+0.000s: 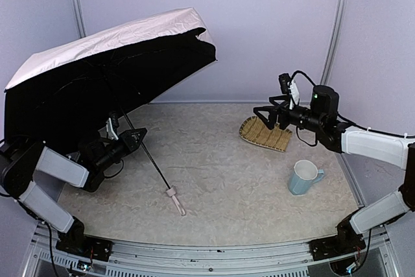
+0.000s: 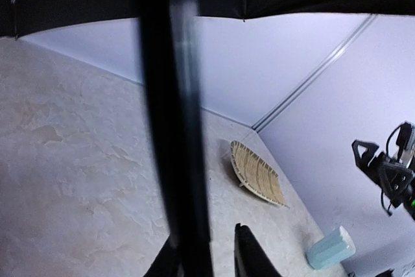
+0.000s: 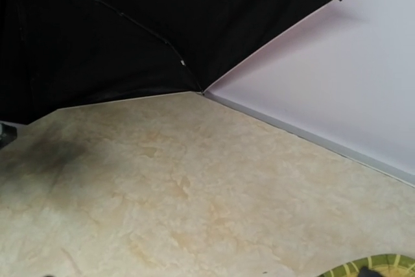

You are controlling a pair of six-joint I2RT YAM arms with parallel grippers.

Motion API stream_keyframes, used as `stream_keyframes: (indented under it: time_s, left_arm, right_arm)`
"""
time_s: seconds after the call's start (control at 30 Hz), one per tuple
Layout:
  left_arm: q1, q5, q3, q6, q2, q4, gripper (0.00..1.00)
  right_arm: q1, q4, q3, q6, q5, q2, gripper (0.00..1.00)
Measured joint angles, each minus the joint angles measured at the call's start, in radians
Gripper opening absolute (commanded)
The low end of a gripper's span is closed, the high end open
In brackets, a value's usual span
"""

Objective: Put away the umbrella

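Note:
The umbrella [image 1: 97, 43] lies open on its side at the left, pale outer fabric up and black lining facing the table. Its thin dark shaft [image 1: 146, 150] slants down to the small pale handle [image 1: 175, 199], which rests on the table. My left gripper [image 1: 137, 138] straddles the shaft under the canopy. In the left wrist view the shaft [image 2: 175, 128] runs between the jaws against the left finger, and a gap separates it from the right finger [image 2: 249, 257]. My right gripper [image 1: 266, 116] hovers open and empty above the tray. The black lining [image 3: 130, 30] fills the top of the right wrist view.
A woven bamboo tray [image 1: 266, 134] lies at the back right, also seen in the left wrist view [image 2: 258, 173]. A pale blue mug [image 1: 303, 177] stands nearer the front right. The umbrella canopy covers the back-left corner up to the wall.

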Motion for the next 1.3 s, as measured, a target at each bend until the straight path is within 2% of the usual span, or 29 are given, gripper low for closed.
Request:
stream_keyframes:
  time_s: [0.07,0.1,0.3,0.47,0.57,0.7,0.97,1.2,1.3]
  left_arm:
    - [0.000,0.020,0.007,0.006,0.003,0.002,0.02]
    - [0.000,0.026,0.007,0.006,0.003,0.002,0.00]
    - [-0.042,0.031,0.010,0.019,-0.037,-0.037,0.00]
    - [-0.191,0.002,0.143,0.100,-0.113,-0.263,0.00]
    - [-0.258,-0.001,0.214,0.122,-0.161,-0.336,0.00]
    - [-0.333,-0.044,0.291,0.133,-0.196,-0.383,0.00]
    - [-0.466,-0.105,0.349,0.153,-0.187,-0.467,0.00]
    - [-0.537,-0.187,0.399,0.217,-0.159,-0.597,0.00]
    - [-0.547,-0.204,0.411,0.242,-0.158,-0.623,0.00]
  right_arm:
    - [0.001,0.000,0.000,0.000,0.005,0.002,0.98]
    - [0.002,0.000,0.000,0.000,0.008,0.004,0.97]
    - [0.029,-0.010,0.013,0.010,0.028,0.023,0.94]
    - [0.135,-0.018,0.090,0.058,0.026,0.072,0.91]
    - [0.197,0.044,0.140,0.129,-0.009,0.116,0.89]
    - [0.279,0.155,0.256,0.249,-0.053,0.217,0.85]
    - [0.348,0.334,0.512,0.499,-0.042,0.379,0.80]
    - [0.383,0.307,0.739,0.579,0.022,0.489,0.83]
    - [0.390,0.281,0.777,0.603,0.031,0.512,0.84]
